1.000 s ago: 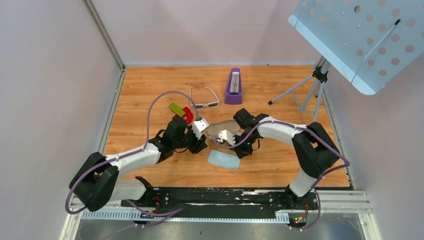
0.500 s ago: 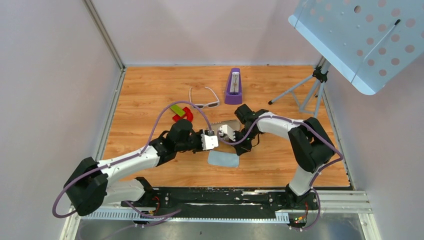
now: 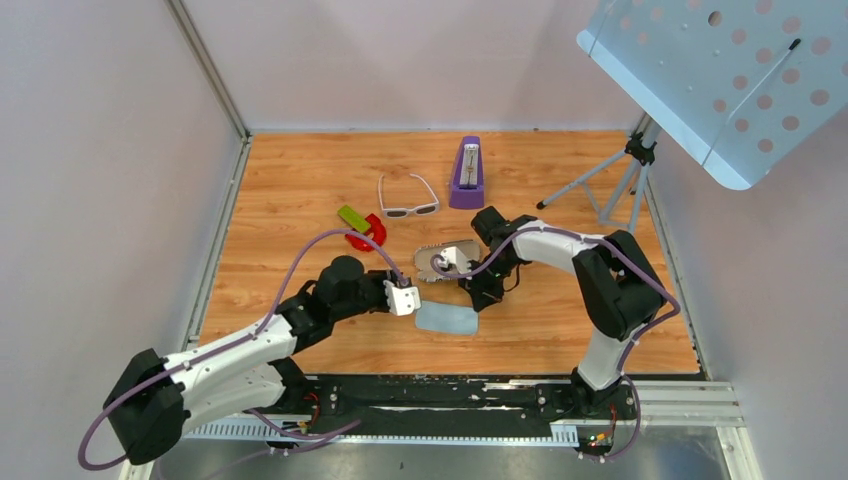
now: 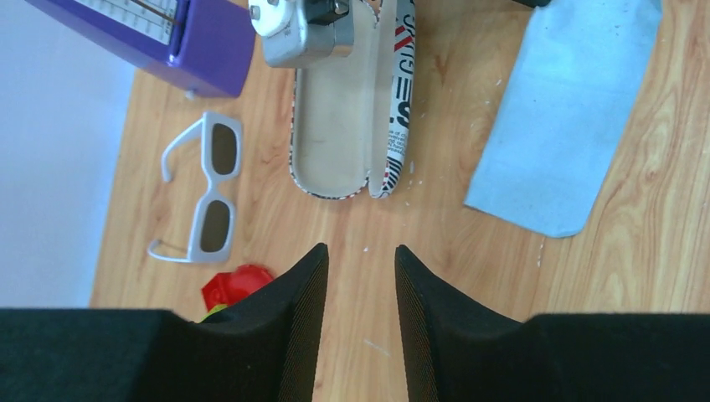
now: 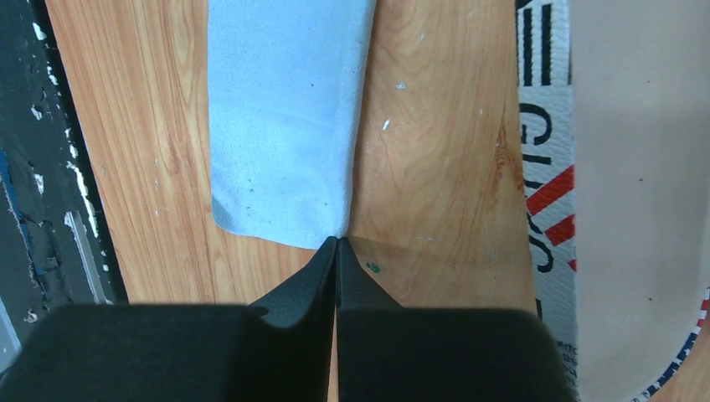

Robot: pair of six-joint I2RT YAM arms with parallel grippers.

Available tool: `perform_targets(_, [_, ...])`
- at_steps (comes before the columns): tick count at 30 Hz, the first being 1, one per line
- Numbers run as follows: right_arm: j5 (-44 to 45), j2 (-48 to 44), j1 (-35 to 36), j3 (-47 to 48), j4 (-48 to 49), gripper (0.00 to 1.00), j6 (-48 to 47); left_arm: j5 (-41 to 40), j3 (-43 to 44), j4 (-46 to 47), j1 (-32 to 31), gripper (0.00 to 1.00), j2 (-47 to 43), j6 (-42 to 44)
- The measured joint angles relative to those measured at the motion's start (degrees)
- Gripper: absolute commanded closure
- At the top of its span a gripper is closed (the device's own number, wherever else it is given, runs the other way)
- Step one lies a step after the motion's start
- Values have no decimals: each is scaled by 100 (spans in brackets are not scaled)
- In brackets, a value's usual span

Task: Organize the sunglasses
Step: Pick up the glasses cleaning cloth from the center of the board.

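The white sunglasses [image 3: 408, 200] lie unfolded on the wooden table, lenses down, beyond and left of the open stars-and-stripes case [image 3: 447, 258]. In the left wrist view the sunglasses [image 4: 209, 197] lie left of the case [image 4: 339, 126], whose pale inside is empty. My left gripper [image 3: 408, 297] [image 4: 362, 251] is open and empty, short of the case's near end. My right gripper [image 3: 478, 298] [image 5: 336, 241] is shut, its tips at a corner of the light blue cloth [image 3: 447, 318] [image 5: 285, 109]. I cannot tell whether it pinches the cloth. The case's lid [image 5: 619, 209] is at its right.
A purple metronome [image 3: 466, 172] stands right of the sunglasses. A red and green object [image 3: 362, 228] lies left of the case. A tripod stand [image 3: 600, 190] with a perforated panel [image 3: 720, 70] fills the back right. Walls close in the sides.
My left gripper has risen a little. The right wrist shifted slightly toward the back, and the open case now shows plainly. The sunglasses and cloth have not moved.
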Motion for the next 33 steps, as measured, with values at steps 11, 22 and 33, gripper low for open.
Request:
perform_targets(11, [-74, 111, -4, 116, -142, 98, -2, -11, 979, -1231, -306, 71, 1244, 715])
perform_targets(22, [-109, 142, -37, 142, -203, 98, -2, -24, 1620, -1274, -494, 67, 2796, 1117])
perform_targets(33, [-133, 153, -39, 151, -234, 98, -26, -63, 1969, -1508, -505, 68, 3235, 1252])
